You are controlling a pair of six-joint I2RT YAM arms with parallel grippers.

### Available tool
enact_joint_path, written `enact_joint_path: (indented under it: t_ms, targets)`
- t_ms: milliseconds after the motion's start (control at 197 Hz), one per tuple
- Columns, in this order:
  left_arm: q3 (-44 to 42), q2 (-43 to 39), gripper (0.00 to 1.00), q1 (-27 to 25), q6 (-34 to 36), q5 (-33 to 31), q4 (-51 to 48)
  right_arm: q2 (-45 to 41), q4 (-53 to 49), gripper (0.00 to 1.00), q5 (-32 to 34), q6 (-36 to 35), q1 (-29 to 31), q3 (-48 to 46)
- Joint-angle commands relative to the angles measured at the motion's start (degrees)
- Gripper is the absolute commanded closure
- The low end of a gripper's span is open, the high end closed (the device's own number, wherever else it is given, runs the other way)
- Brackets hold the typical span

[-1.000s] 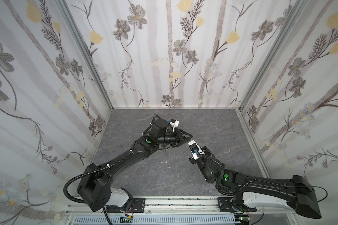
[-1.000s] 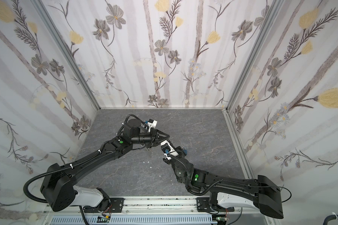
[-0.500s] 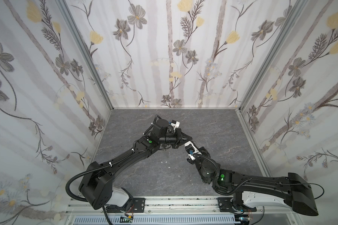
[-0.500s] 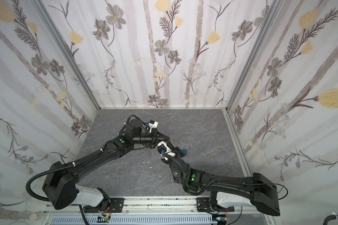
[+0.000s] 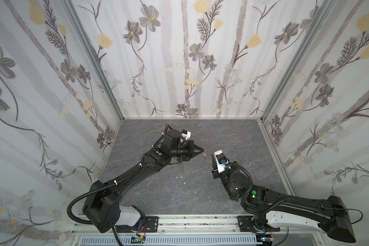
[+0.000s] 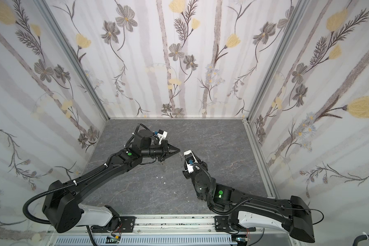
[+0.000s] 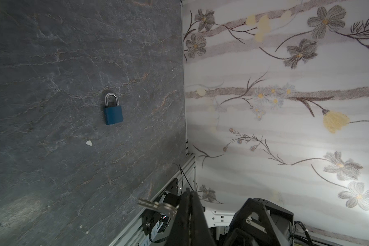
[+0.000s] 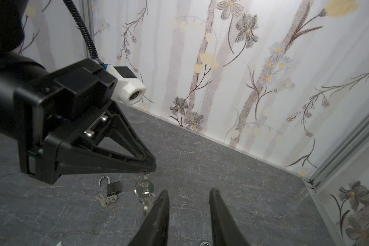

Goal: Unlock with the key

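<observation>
- The grey stone-look floor [image 5: 232,136] has the most open room. In both top views its right half and far strip lie bare. Flowered walls [image 5: 190,64] close three sides, and a metal rail [image 5: 190,221] runs along the bottom of the frame.
- The left gripper [image 8: 150,169] reaches to about mid-frame in both top views. Its jaws are pinched tight on the key, apparently by the blade.
- The right gripper [image 8: 189,191] sits just right of it in the top views. Its jaws are partly spread with nothing between them, close to the key's head but apart from it.
- The blue padlock [image 7: 113,115] lies flat on the floor with its shackle shut. Only the left wrist camera shows it whole, the right one just the top of its shackle; I cannot find it in the top views.
  - It is likely the lock to open.
  - It looks small, dense and rigid, so it would probably skid on the smooth floor if pushed at the keyway.
  - Clamp it across the flat faces of the body and leave the keyway end free.
- The black padlock [image 8: 113,187] lies on the floor beside the left gripper's fingers. Its shackle is sprung open and its own spare keys [image 8: 106,199] are attached. Treat it as an obstacle.
- The key [image 8: 144,186] is light, thin, stiff and slick.
  - Its round head hangs below the fingertips, with a ring and second key [image 8: 145,205] dangling from it.
  - It probably needs taking by the head so that the blade is free.
  - The dangling pieces may swing or snag.
</observation>
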Motion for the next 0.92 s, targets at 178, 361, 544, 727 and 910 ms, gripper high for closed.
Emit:
enact_joint_path:
  t_ms: [178,361,544,727,910]
  targets:
    - [1.04,-2.86,1.00,-0.09,12.54,-5.95,-3.08,-6.53,-4.36,0.64,-32.80,28.92,-13.81,-1.30]
    - [-0.53,-5.65,1.00,-1.21,16.08,-7.91,0.86,-5.29,3.82,0.60,-53.70,42.82,-23.90,-3.51]
    - [-2.08,-8.91,1.00,-2.57,18.89,-11.13,3.28,-1.92,17.87,0.56,-65.87,53.79,-28.44,-7.64]
    - [-3.47,-10.12,1.00,-3.42,18.54,-11.36,6.69,0.37,30.54,0.55,-69.95,60.41,-29.95,-11.05]
    - [-4.38,-10.54,1.00,-4.38,18.29,-10.72,9.73,2.41,36.39,0.54,-71.73,63.29,-30.40,-11.76]
